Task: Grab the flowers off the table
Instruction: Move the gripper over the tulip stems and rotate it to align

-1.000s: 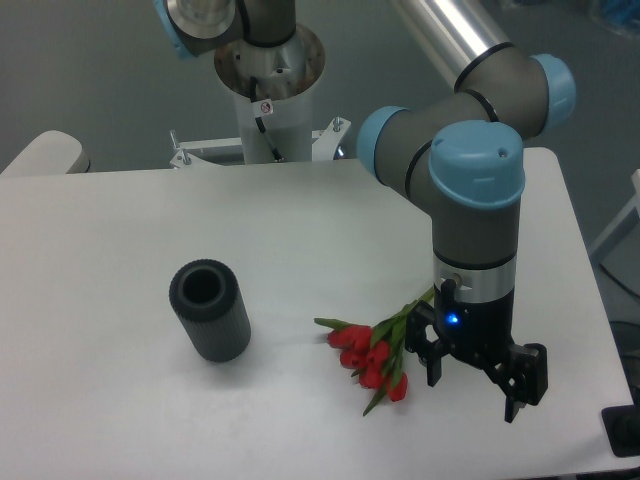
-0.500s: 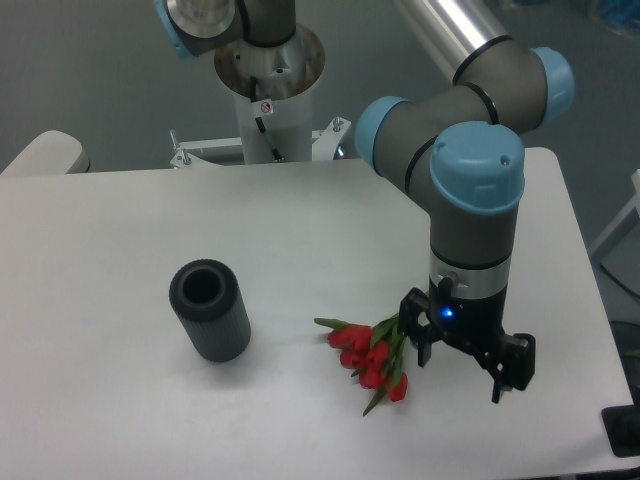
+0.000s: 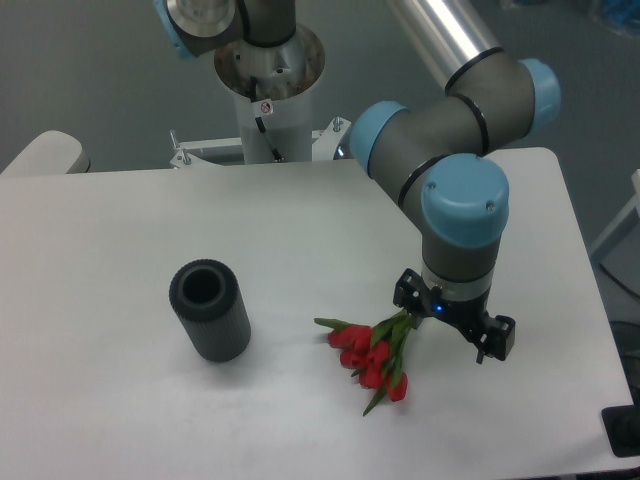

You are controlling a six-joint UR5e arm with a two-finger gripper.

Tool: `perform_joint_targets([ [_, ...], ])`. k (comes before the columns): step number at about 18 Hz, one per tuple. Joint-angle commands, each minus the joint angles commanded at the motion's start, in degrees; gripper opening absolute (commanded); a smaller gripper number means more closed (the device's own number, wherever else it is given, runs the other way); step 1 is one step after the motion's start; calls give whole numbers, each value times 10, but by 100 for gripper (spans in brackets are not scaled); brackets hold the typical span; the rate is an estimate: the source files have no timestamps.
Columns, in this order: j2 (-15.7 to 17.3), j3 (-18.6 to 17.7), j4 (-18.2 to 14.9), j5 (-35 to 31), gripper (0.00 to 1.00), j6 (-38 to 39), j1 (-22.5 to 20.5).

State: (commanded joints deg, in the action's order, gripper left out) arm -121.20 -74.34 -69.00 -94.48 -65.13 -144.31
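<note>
Flowers (image 3: 368, 357) (red blooms, green leaves and stems) are seen lying on the white worktop (image 3: 120, 240), right of centre and toward the front edge, the blooms pointing forward-left and the stems running back-right. The hand (image 3: 452, 327) is positioned in front of the stem end, its two dark fingers spread apart with nothing gripped between them; contact with the stems cannot be determined. A dark ribbed cylinder (image 3: 209, 310) is shown standing upright on the worktop well to the left of the flowers, its open end facing upward.
</note>
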Motion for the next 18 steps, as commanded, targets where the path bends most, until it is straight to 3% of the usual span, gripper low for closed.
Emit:
perform_joint_targets([
  [4, -22, -18, 3, 8, 100, -2, -22],
  [7, -18, -26, -3, 18, 100, -31, -36],
  [9, -11, -61, 8, 18, 100, -65, -40],
  [14, 18, -132, 45, 46, 100, -98, -49],
  [16, 28, -165, 84, 92, 100, -92, -65],
  [18, 35, -185, 103, 133, 100, -98, -81],
])
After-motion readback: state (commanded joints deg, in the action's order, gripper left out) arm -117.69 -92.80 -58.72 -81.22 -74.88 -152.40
